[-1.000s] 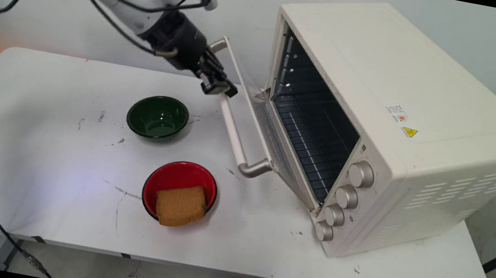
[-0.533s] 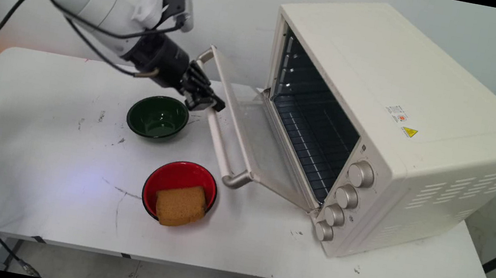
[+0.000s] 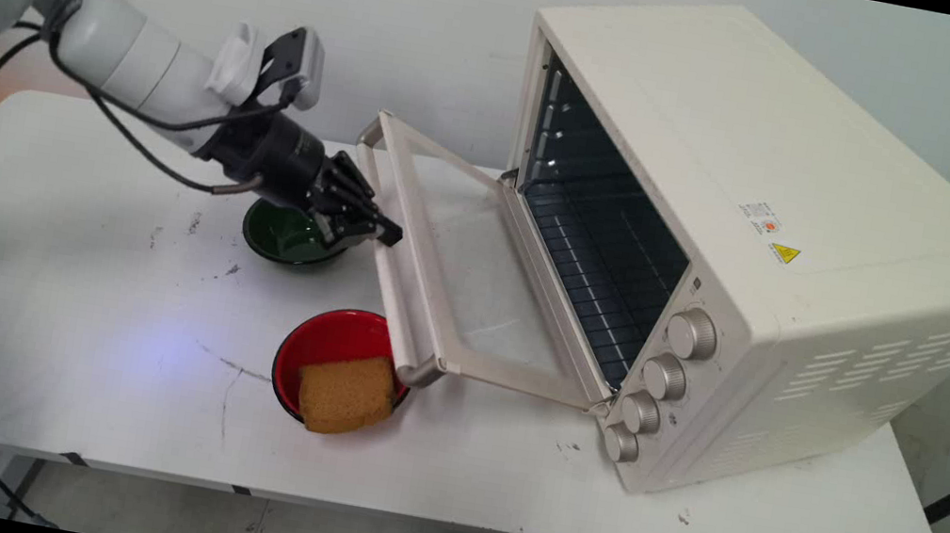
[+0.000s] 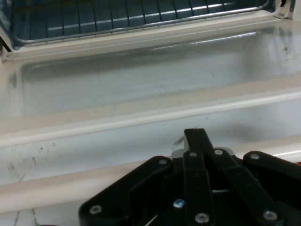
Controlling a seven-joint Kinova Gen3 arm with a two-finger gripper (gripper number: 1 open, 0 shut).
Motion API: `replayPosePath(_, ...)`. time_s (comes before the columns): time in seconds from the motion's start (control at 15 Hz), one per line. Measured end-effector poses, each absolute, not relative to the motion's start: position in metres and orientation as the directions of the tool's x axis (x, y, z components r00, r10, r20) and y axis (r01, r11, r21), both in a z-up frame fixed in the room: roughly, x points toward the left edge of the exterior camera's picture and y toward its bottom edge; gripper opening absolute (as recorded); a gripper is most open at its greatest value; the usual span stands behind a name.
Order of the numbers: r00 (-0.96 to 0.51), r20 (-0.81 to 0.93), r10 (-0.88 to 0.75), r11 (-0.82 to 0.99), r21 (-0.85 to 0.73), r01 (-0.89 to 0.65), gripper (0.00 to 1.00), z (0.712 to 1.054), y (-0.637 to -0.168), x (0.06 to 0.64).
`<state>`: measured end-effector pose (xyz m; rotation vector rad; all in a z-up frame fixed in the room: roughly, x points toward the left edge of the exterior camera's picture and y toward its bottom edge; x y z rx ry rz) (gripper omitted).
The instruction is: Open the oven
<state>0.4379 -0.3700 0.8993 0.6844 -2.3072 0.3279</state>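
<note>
Gripper [image 3: 380,233] pinched closed at the toaster oven [image 3: 763,255] door handle [image 3: 402,291].
I see its door [image 3: 473,276] hanging a little over half open, beside the red bowl [image 3: 330,341] holding a slice of bread.

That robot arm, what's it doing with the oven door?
The white robot arm has its black end effector right at the handle of the cream toaster oven's glass door. The door has swung down from half open a second ago to a little lower, still slanting, and the wire rack shows inside. On the table, a green bowl sits under the arm, and a red bowl holding a brown slice of bread sits by the door's corner.
</note>
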Motion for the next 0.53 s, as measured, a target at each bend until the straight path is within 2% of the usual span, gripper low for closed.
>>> replayPosePath(0.53, -0.612, 0.698, -0.371, 0.833, -0.042, -0.552, 0.0, 0.875, -0.354, 0.456)
